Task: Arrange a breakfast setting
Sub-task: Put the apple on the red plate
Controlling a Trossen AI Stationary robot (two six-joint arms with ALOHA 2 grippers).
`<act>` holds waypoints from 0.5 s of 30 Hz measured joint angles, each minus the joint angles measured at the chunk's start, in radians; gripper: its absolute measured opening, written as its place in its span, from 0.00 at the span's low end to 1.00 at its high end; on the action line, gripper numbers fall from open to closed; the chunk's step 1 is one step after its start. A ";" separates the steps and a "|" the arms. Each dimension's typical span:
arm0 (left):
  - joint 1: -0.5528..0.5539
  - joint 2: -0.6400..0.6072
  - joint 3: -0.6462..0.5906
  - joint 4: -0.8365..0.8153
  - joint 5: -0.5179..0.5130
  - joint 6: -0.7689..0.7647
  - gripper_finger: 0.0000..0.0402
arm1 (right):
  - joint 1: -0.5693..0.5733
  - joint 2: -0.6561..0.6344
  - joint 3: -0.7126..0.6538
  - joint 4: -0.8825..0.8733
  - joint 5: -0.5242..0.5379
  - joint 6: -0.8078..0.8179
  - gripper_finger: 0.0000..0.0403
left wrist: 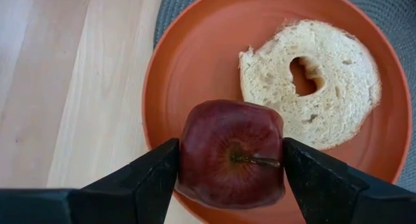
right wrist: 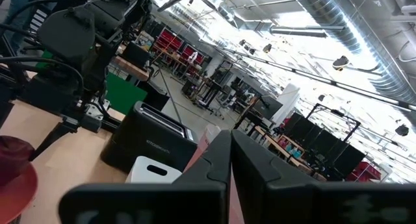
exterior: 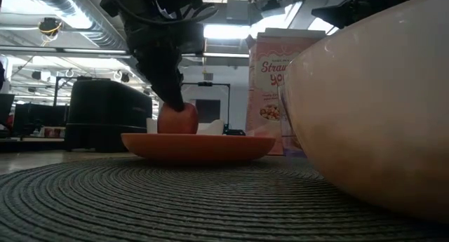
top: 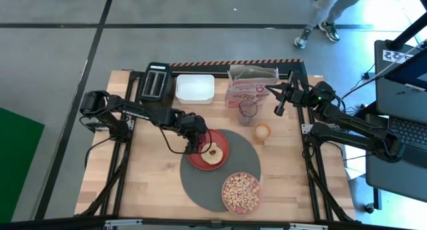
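Observation:
My left gripper [top: 198, 142] is opening around a dark-red apple [left wrist: 231, 160] over the near-left part of the red plate [top: 220, 140]. The plate lies on the round dark-grey mat [top: 200, 187]. A round toast [left wrist: 312, 81] with a hole in it lies flat on the plate. A pink bowl [top: 240, 192] full of cereal stands on the mat's near part. The pink cereal box [top: 252, 85] stands at the far side. My right gripper [top: 279, 105] is shut and empty, raised beside the box. I see no spoon. My left gripper has the apple's two opposite sides [left wrist: 185, 152] between its two fingers, from above and pointing down. The apple sits stem end [left wrist: 257, 160] up. In the low view its underside [exterior: 177, 130] is level with the plate's rim; whether it rests there I cannot tell.
A black toaster [top: 155, 81] and a white rectangular tub [top: 195, 88] stand at the far edge. A see-through cup [top: 247, 111] and a small round cup [top: 262, 131] stand just beyond the mat. A person's legs [top: 320, 27] show on the floor beyond the table.

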 joint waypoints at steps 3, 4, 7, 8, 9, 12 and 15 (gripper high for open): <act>-0.001 0.000 0.000 0.003 -0.002 -0.005 0.68 | 0.000 0.000 0.000 0.000 0.000 0.000 0.04; -0.001 0.000 0.000 0.003 -0.002 -0.005 0.69 | 0.000 0.000 0.000 0.000 0.000 0.000 0.04; -0.001 0.000 0.000 0.005 -0.016 -0.005 0.71 | 0.000 0.000 0.000 0.000 0.000 0.000 0.04; -0.001 0.000 0.000 0.006 -0.021 -0.005 0.72 | 0.000 0.000 0.000 0.000 0.000 0.000 0.04; -0.001 0.000 0.000 0.005 -0.023 -0.005 0.73 | 0.000 0.000 0.000 0.000 0.000 0.000 0.04; -0.002 0.001 0.000 0.006 -0.032 -0.006 0.76 | 0.000 0.000 0.000 0.000 0.000 0.000 0.04; -0.009 0.001 0.000 0.006 -0.044 -0.008 0.79 | 0.000 0.000 0.000 0.000 0.000 0.000 0.04</act>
